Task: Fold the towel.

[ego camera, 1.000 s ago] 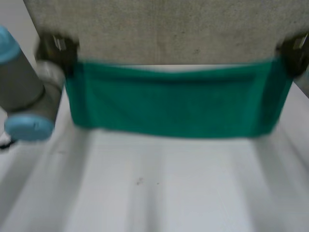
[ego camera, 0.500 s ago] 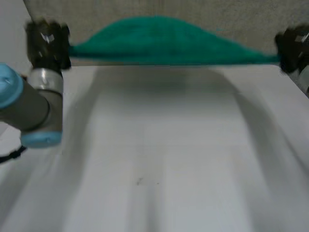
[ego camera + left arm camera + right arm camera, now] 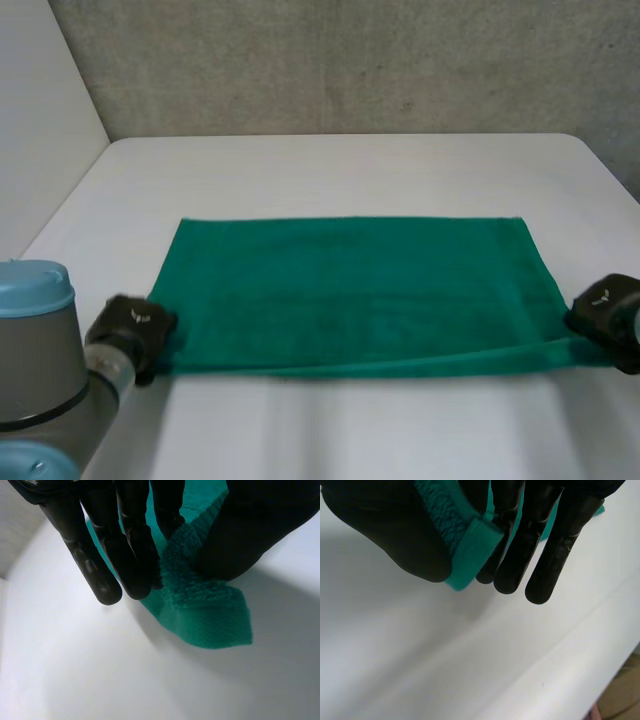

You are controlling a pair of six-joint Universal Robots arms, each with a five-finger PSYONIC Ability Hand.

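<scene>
A green towel (image 3: 350,290) lies spread flat across the middle of the white table (image 3: 340,170), long side left to right. My left hand (image 3: 135,325) is at its near left corner, and in the left wrist view that corner (image 3: 210,610) is pinched between the fingers (image 3: 125,545) and the thumb. My right hand (image 3: 605,310) is at the near right corner. The right wrist view has the towel corner (image 3: 470,545) pinched between thumb and fingers (image 3: 540,535). The near edge is slightly lifted between the hands.
A grey wall (image 3: 340,60) runs behind the table's far edge. Bare table surface lies in front of the towel (image 3: 340,430) and beyond it. The table's right edge is close to my right hand.
Both hands have swung the towel from held up high at the far side down and toward the near side. It now lies spread on the table.
</scene>
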